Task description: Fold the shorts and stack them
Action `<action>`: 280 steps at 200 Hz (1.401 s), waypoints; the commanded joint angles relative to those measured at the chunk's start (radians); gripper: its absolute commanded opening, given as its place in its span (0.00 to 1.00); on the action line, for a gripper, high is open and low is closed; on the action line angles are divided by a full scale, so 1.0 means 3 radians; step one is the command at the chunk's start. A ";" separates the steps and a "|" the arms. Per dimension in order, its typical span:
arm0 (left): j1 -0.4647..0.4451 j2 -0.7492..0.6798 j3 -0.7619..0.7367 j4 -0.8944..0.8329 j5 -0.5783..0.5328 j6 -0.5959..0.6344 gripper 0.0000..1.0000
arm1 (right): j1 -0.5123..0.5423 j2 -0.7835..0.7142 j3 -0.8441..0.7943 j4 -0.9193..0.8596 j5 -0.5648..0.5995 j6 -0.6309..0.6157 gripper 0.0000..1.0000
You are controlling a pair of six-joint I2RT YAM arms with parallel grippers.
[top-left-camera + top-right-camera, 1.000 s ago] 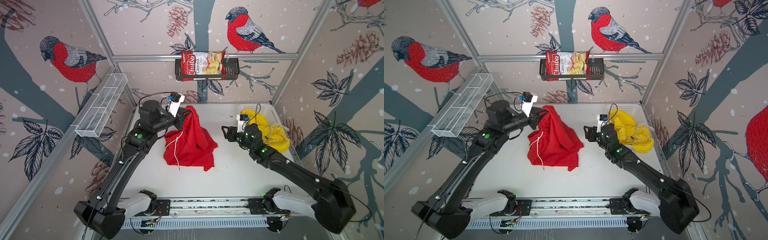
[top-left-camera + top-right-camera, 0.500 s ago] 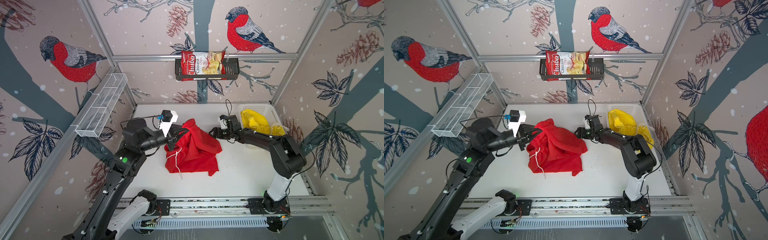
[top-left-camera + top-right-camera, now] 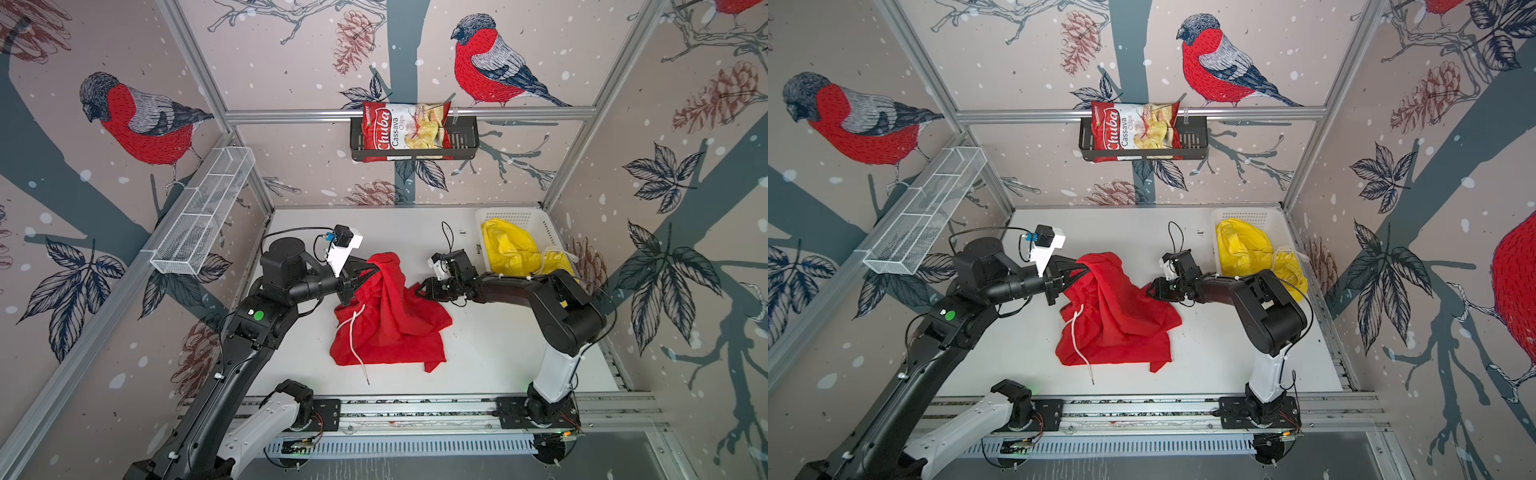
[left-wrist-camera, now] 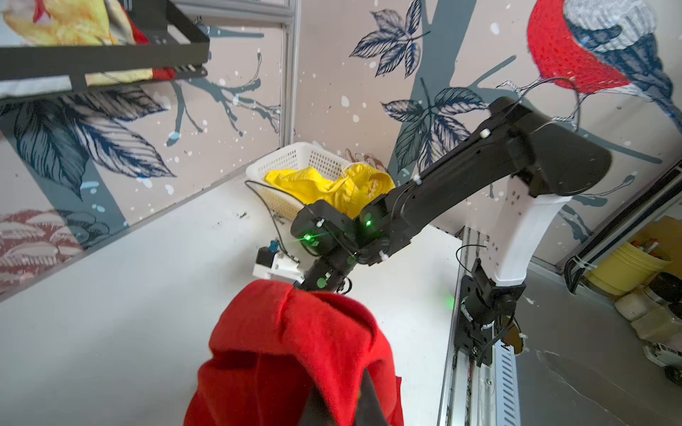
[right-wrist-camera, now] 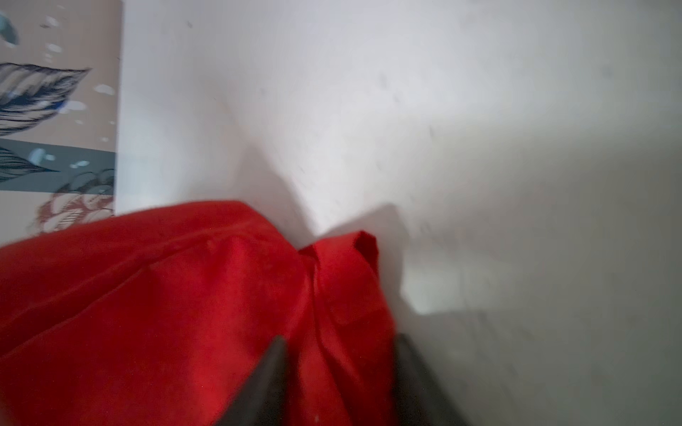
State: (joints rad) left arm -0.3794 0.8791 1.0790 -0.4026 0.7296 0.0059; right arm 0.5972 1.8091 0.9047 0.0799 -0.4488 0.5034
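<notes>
Tension is what this spreading step needs. Left jaws, pressed together on an upper edge of the red shorts [image 3: 386,324], hold it raised while the rest droops crumpled onto the tabletop [image 3: 498,357], with the white drawstring [image 3: 350,330] dangling. Right jaws straddle a fold at the cloth's right side; whether they bite yet, I cannot tell. Best they seize one layer near the hem, then both arms draw apart evenly and low. Yellow shorts [image 3: 513,253] lie in the white basket [image 3: 536,218], far right.
</notes>
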 commanded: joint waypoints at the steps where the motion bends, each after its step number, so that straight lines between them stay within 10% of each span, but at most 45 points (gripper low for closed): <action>1: 0.0021 -0.0041 -0.0067 0.0037 -0.0075 -0.0024 0.00 | 0.0065 -0.0157 -0.0063 -0.0148 0.0446 -0.0104 0.04; 46: 0.0087 0.0059 -0.0018 0.0038 -0.0485 -0.0123 0.00 | -0.0262 -0.0648 0.0188 -0.0164 0.0851 -0.0103 0.00; 99: 0.0230 0.0449 0.0367 -0.0099 -0.1828 -0.0276 0.00 | -0.0790 -0.1647 0.0198 0.0098 0.1484 -0.0026 0.00; 146: 0.0263 0.0912 0.0388 -0.0121 -0.2543 -0.0484 0.00 | -0.0489 -0.2271 -0.0585 0.0072 0.1747 0.0123 0.12; 213: 0.0272 0.1199 0.0240 -0.0146 -0.2742 -0.0763 0.00 | 0.0684 -0.2371 -0.1894 0.0189 0.2237 0.1115 0.25; 250: 0.0270 0.1106 0.0137 -0.0124 -0.2715 -0.0810 0.00 | 0.0482 -0.2627 -0.1662 0.0011 0.2491 0.0814 0.51; 280: 0.0272 0.1051 0.0043 -0.0092 -0.2661 -0.0829 0.00 | -0.0023 -0.2356 -0.1210 0.0041 0.1696 0.0586 0.59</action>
State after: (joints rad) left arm -0.2985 1.2114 1.1099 -0.4534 -0.0784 -0.2310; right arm 0.6621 1.0454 0.4637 0.0746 0.2146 0.7486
